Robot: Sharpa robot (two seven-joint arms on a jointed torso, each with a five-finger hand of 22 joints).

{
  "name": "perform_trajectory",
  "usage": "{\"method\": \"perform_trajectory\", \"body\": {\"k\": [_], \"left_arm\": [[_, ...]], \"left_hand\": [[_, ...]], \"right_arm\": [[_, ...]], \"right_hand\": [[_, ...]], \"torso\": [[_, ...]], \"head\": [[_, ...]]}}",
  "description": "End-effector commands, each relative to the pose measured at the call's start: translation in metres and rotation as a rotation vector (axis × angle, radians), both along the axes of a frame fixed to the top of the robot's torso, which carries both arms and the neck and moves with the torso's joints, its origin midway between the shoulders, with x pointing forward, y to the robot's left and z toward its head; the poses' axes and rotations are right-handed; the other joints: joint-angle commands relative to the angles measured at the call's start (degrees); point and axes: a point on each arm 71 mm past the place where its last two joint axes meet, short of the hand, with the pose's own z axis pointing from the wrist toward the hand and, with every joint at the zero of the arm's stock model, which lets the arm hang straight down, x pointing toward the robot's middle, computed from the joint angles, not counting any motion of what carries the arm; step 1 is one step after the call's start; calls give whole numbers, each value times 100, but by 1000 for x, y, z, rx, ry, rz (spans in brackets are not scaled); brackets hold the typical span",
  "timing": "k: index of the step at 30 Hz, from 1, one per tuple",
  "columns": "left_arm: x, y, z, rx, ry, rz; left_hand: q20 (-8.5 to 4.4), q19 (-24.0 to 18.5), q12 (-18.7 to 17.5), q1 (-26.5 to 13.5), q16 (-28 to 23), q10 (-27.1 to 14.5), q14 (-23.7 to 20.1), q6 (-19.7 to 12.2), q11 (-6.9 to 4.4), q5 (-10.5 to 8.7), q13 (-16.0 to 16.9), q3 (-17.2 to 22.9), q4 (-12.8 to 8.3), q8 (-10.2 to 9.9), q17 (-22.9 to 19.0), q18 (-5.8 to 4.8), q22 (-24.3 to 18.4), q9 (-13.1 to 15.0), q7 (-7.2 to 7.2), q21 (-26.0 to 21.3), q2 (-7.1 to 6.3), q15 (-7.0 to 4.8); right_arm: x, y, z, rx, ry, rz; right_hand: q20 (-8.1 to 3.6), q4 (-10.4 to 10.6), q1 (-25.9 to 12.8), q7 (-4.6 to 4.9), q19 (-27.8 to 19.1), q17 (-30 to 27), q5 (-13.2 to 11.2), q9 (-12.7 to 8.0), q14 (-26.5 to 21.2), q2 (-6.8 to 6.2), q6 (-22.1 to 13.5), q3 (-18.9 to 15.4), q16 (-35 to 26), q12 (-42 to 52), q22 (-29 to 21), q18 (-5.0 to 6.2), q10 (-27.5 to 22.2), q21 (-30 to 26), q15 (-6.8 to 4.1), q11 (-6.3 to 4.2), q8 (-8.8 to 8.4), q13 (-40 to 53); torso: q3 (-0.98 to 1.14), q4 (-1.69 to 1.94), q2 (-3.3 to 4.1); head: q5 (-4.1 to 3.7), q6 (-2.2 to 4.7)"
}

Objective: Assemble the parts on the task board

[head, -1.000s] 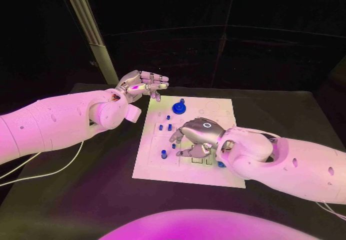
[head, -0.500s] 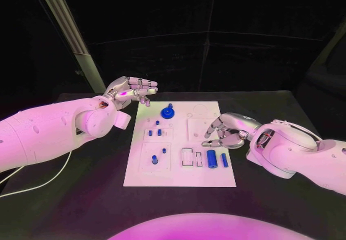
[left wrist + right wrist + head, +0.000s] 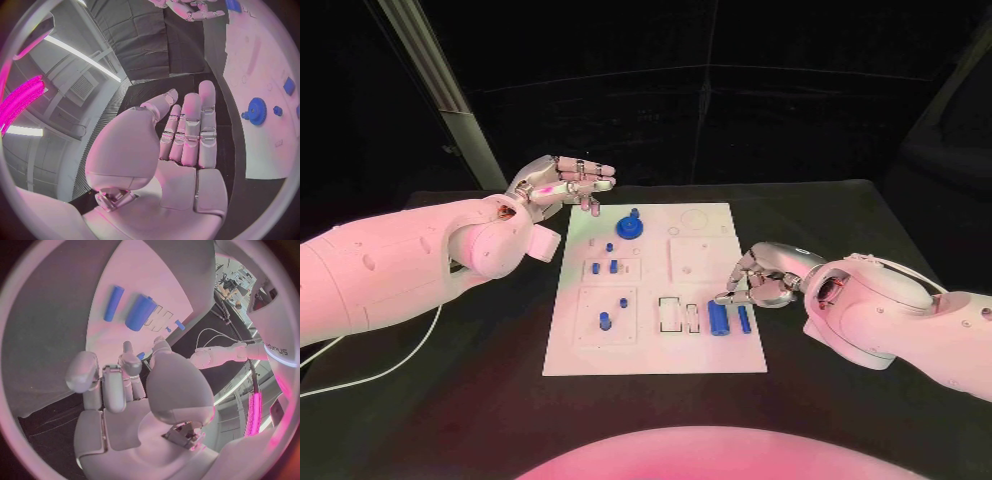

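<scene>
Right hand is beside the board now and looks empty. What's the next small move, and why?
Probably ease the right hand toward the large blue cylinder and close on it. That hand hovers at the task board's right edge holding nothing, and the cylinder lies loose next to a thinner blue pin, close by its fingertips. The left hand is raised beyond the board's far corner, also holding nothing.

Blue parts on a white task board — black table.

The letters "SHARPA" stand on the robot's white body, partly cut off
</scene>
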Motion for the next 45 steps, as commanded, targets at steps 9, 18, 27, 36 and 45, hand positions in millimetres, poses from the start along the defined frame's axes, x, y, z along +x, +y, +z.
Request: {"method": "perform_trajectory", "body": {"k": [9,18,27,36,45], "left_arm": [[-1,1,0,-8,3,-9],[-1,2,0,-6,4,-7],[-1,2,0,-5,6,-7],[-1,3,0,-5,9,-8],[-2,2,-1,-6,10,-11]], "left_hand": [[0,-54,32,7,-17,-23,-27,-9,-8,2,-8,-6,-24,24,-5,83,-9,-1,-2,-23,50,-4],[0,-54,32,7,-17,-23,-27,-9,-8,2,-8,-6,-24,24,-5,83,-9,-1,-2,-23,50,-4],[0,-54,32,7,-17,-23,-27,-9,-8,2,-8,-6,-24,24,-5,83,-9,-1,-2,-23,50,-4],[2,-57,46,-11,-16,-21,-30,-5,-9,1,-8,-13,-16,30,-12,83,-12,-1,-3,-25,53,-3],[2,-57,46,-11,-16,-21,-30,-5,-9,1,-8,-13,-16,30,-12,83,-12,-1,-3,-25,53,-3]], "right_arm": [[-3,9,-17,-126,47,24],[-3,12,-24,-182,62,28],[-5,22,-30,-212,72,52],[-6,25,-33,-216,59,41],[-9,25,-17,-12,-45,-35]], "right_hand": [[-6,-2,-73,-8,184,545,-2,83,446,87,-60,-147,269,792,513,-154,356,280,1,-26,187,971],[-6,-4,-62,-15,191,594,29,116,450,107,-59,-174,298,869,561,-161,376,309,0,-30,239,1076],[-10,-28,89,-31,189,633,84,180,451,128,-47,-186,320,897,603,-166,365,333,-8,-43,328,1140],[-27,-268,797,-63,183,673,700,317,450,373,4,-50,342,938,664,-171,374,371,-33,-75,500,1262],[-66,-28,611,-131,188,623,1301,435,436,648,145,-113,315,769,701,-175,320,391,-77,-131,610,1146]], "torso": [[-7,-7,8],[-6,-5,8],[-7,0,18],[-11,-8,10],[-14,-4,-7]], "head": [[3,-23],[13,-26],[23,-32],[25,-49],[19,-33]]}}
